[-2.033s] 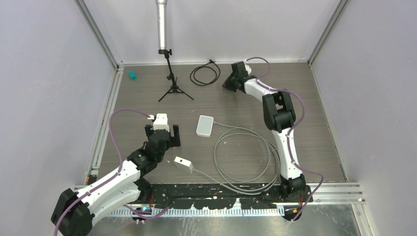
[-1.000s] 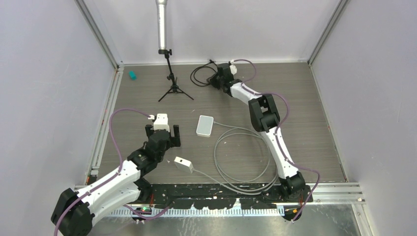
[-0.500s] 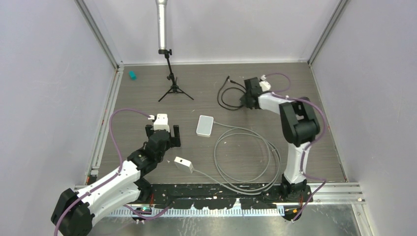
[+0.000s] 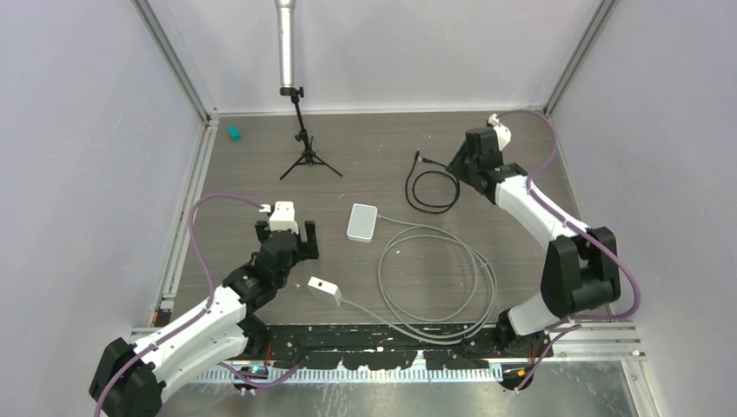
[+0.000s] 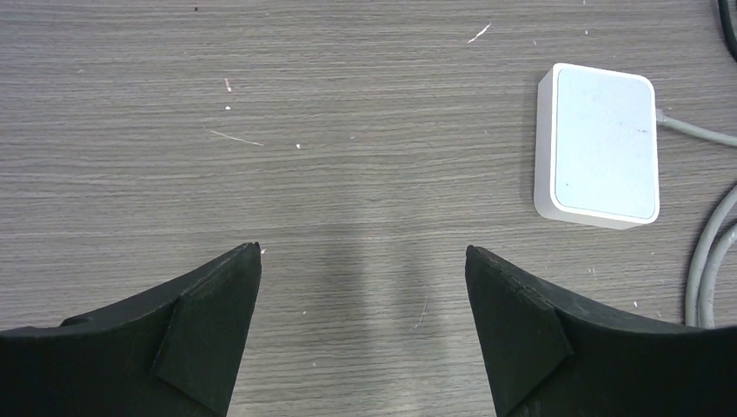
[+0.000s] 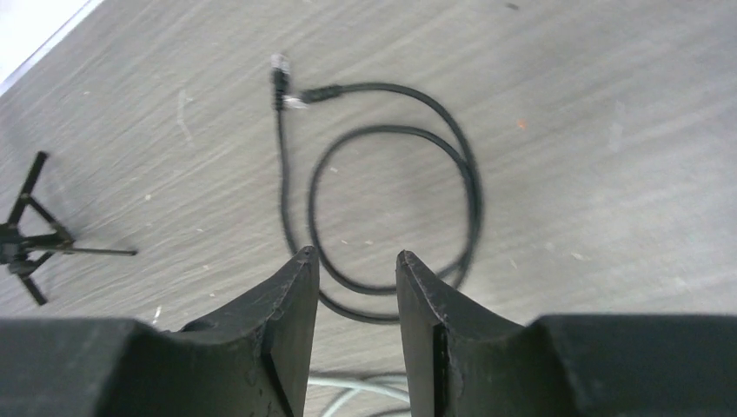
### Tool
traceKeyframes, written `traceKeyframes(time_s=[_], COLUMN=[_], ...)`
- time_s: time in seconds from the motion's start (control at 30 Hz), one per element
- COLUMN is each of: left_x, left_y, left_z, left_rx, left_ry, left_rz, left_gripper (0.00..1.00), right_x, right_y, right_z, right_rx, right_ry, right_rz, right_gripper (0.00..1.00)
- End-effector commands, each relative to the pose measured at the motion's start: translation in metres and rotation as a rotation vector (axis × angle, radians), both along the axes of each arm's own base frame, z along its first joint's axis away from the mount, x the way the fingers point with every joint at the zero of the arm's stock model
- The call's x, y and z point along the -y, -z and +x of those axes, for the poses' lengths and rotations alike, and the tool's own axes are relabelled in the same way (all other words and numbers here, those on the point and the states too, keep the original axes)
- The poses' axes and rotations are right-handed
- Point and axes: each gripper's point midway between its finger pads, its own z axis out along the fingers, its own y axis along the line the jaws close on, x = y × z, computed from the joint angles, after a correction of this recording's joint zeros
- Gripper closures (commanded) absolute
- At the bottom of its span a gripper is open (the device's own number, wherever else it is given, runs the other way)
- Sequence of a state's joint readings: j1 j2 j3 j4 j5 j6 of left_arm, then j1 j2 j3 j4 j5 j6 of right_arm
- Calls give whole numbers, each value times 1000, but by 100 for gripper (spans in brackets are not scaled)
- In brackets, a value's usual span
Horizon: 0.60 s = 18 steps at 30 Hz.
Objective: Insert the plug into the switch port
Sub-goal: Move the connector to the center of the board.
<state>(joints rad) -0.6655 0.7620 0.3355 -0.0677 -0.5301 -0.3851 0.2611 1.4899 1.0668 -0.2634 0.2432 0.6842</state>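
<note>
The grey wood-grain table [image 4: 261,174] carries 2 arms. The left gripper [image 5: 363,261] hovers over bare table near the front left, its fingers spread wide with nothing between them. The right gripper [image 6: 356,256] is far back on the right, its fingers only narrowly apart and opening, with nothing between them. A bend of the black cable [image 6: 465,187] shows through the gap and appears to lie on the table.

A long grey cable [image 4: 434,278] loops across the middle of the table, and 1 end runs to the white switch [image 4: 362,221]. The switch lies flat, just right of the left gripper and well apart from the black cable.

The plug [image 6: 279,76] sits at the far end of the black coil, free on the table.

The step in hand looks like the pickup, with no insertion begun. Next, the right gripper probably needs to reach over the coil, close on the plug and carry it to the switch, perhaps with the left gripper steadying the switch.
</note>
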Motion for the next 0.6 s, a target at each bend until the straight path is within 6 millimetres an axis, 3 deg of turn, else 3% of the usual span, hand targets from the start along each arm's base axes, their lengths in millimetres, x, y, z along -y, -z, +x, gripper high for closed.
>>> traceKeyframes(time_s=[0.0, 0.07, 0.17, 0.3, 0.57], left_x=[2, 6, 11, 17, 36], left_y=[-15, -25, -42, -58, -40], left_z=[5, 9, 21, 48, 108], left_rx=[68, 98, 155, 218, 151], left_ry=[-7, 2, -11, -39, -48], left_rz=[-47, -68, -90, -59, -87], left_gripper=[11, 11, 10, 8, 7], right_x=[-38, -56, -64, -69, -70], right_y=[8, 22, 38, 43, 42], right_z=[22, 30, 44, 57, 74], right_rx=[-68, -127, -138, -87, -65], right_ry=[-212, -272, -251, -221, -172], right_rz=[24, 69, 114, 144, 96], right_gripper=[56, 56, 52, 51, 50])
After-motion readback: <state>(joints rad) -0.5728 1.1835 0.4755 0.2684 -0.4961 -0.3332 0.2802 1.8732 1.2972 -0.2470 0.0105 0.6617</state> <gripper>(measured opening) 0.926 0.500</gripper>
